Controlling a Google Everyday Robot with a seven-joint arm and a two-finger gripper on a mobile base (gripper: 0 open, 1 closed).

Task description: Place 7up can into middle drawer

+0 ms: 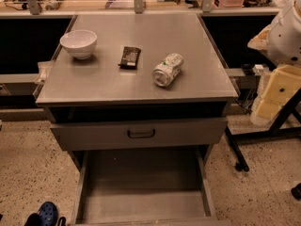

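Observation:
The 7up can (168,69), dented silver-white with green markings, lies on its side on the grey cabinet top (141,36), right of centre. Below, the middle drawer (141,192) is pulled out as a shallow grey tray with a bare floor and low side walls. My gripper (275,98), pale yellow under the white arm shell (287,27), hangs at the right edge of the view. It is off the cabinet's right side, well apart from the can, and holds nothing that I can see.
A white bowl (78,43) stands at the top's left. A dark candy-bar wrapper (130,57) lies left of the can. A closed drawer front with a dark handle (141,133) sits above the open drawer. A black stand leg (235,154) is at the right and a blue shoe (48,213) at the bottom left.

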